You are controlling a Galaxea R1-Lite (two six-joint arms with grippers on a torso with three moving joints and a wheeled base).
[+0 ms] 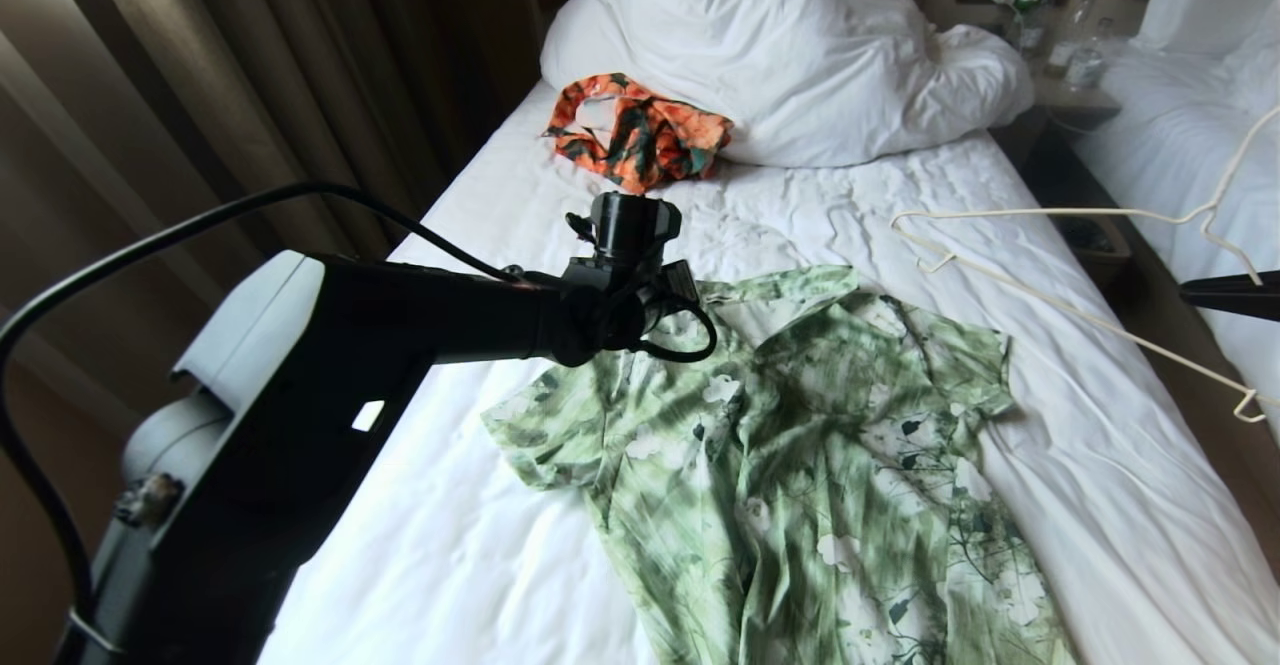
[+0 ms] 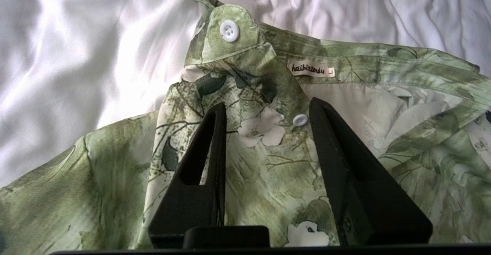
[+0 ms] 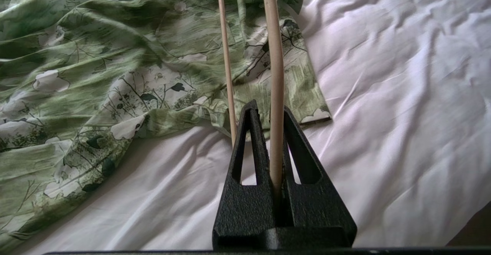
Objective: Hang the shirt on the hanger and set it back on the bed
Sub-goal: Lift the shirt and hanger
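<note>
From the head camera, the shirt lies spread face up on the bed, its long axis running from the collar in the middle of the mattress down toward the foot end, slanting a little to the robot's right, with one short sleeve out to each side. The left arm reaches across from the left, and its wrist hangs over the collar and left shoulder of the shirt; the fingers themselves are hidden under the wrist here. The hanger is held up off the sheet at the right edge of the bed, its long bar running roughly across the bed. An orange patterned garment sits crumpled against a white pillow at the head end. In the left wrist camera, the left gripper stands about half open just above the shirt's buttoned front, below the collar, the two black fingers either side of a white button, with no cloth pinched between them. In the right wrist camera, the right gripper is clamped tight on one thin rod of the hanger, which points straight out past the fingertips over the shirt's sleeve.
</note>
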